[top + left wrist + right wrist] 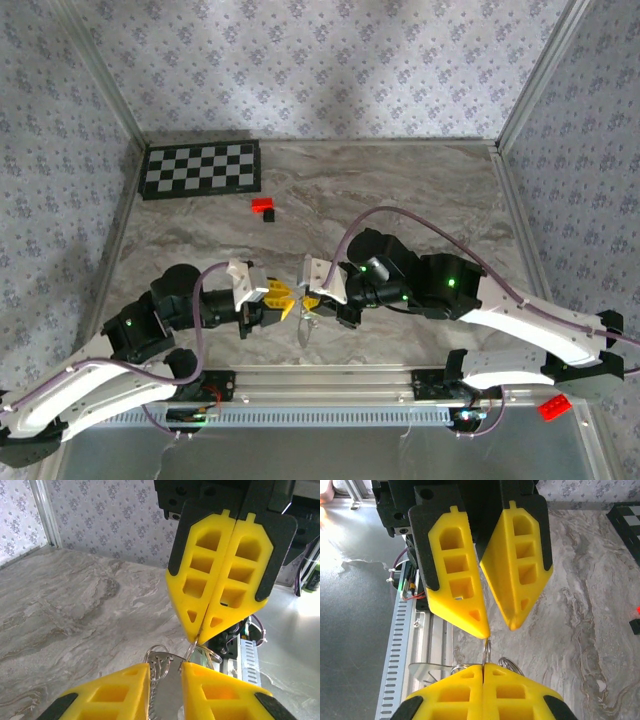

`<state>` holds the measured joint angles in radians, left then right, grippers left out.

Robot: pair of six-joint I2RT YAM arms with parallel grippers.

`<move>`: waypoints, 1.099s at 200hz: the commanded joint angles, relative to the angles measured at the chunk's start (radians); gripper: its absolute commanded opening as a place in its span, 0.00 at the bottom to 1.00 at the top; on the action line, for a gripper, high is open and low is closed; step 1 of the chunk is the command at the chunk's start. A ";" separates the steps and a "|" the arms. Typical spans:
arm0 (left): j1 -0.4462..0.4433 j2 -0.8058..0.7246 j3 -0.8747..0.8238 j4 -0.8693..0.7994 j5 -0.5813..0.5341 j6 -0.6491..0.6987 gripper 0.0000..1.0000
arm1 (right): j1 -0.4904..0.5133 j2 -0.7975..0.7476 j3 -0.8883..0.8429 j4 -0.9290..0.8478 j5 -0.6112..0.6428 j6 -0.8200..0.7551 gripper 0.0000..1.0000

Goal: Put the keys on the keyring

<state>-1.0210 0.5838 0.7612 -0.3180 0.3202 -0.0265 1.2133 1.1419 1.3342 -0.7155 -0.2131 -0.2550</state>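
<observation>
My two grippers meet tip to tip above the near middle of the table. The right gripper [312,300] [483,666] is shut on the keyring [487,650], thin silvery wire loops standing up from its pinched tips. In the left wrist view the right gripper [200,639] holds that keyring [190,650] from above. The left gripper [285,303] [165,672] is open; one fingertip [484,631] touches the top of the ring, with nothing between its fingers. The flat silvery key [167,685] [427,666] [305,330] hangs from the loops beneath the grippers.
A small red-and-black block [263,207] lies further back. A checkerboard [200,168] sits at the back left. The aluminium rail [330,380] runs along the near edge just below the grippers. A red block [555,405] rests by the right arm's base.
</observation>
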 commanded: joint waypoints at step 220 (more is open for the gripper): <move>-0.065 0.035 0.019 0.032 -0.021 0.034 0.18 | -0.018 -0.020 0.005 0.056 -0.028 0.008 0.00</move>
<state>-1.0737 0.6186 0.7624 -0.2932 0.3264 -0.0006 1.2030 1.1553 1.3342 -0.7151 -0.2245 -0.2550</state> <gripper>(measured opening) 0.172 0.051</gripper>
